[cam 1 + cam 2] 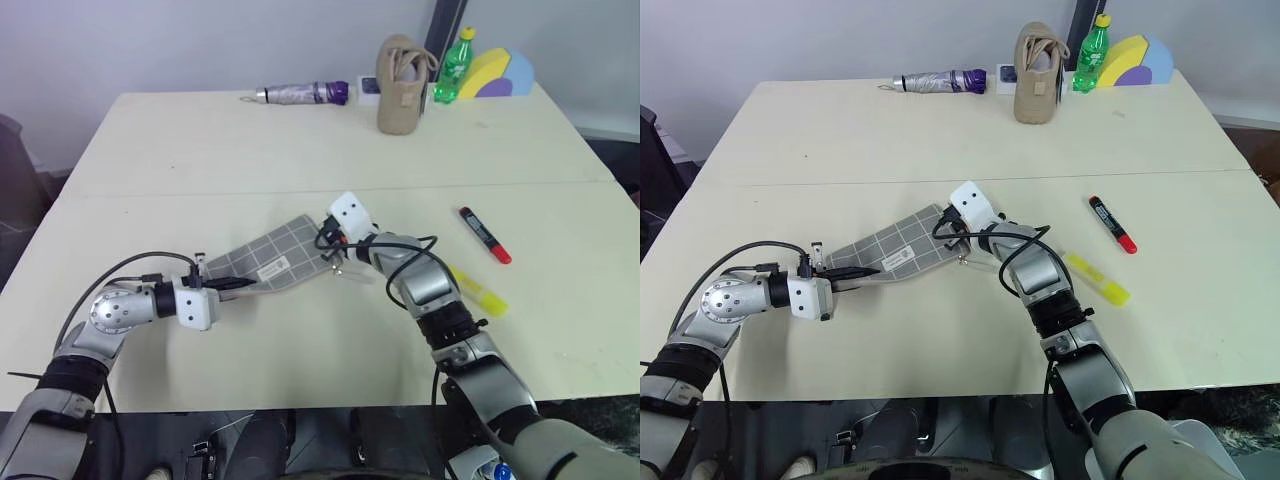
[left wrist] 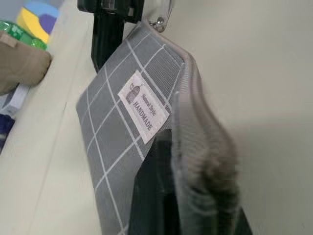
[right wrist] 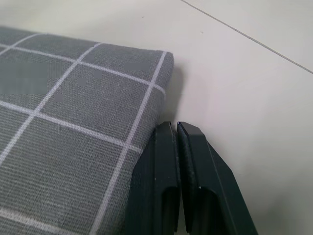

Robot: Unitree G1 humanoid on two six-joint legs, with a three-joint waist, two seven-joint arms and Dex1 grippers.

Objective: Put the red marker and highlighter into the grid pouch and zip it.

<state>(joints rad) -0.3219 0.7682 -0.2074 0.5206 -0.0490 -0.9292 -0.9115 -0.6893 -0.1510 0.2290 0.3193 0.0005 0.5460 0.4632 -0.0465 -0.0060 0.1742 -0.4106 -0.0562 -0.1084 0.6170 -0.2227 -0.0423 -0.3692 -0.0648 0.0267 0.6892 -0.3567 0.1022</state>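
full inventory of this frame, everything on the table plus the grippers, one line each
grid pouch: 1, grey with white grid lines and a white label, flat at table centre
red marker: 1, red and black, on the table right of the pouch
highlighter: 1, yellow, near the right arm, nearer the robot than the marker
folded umbrella: 1, silver and purple, far edge
beige shoe: 1, beige, upright at far edge
bottle: 1, green with yellow cap, beside the shoe
foam shape: 1, yellow and blue, far right
table: 1, cream
left gripper: 1, black, shut on the pouch's near end
right gripper: 1, black, shut at the pouch's far end
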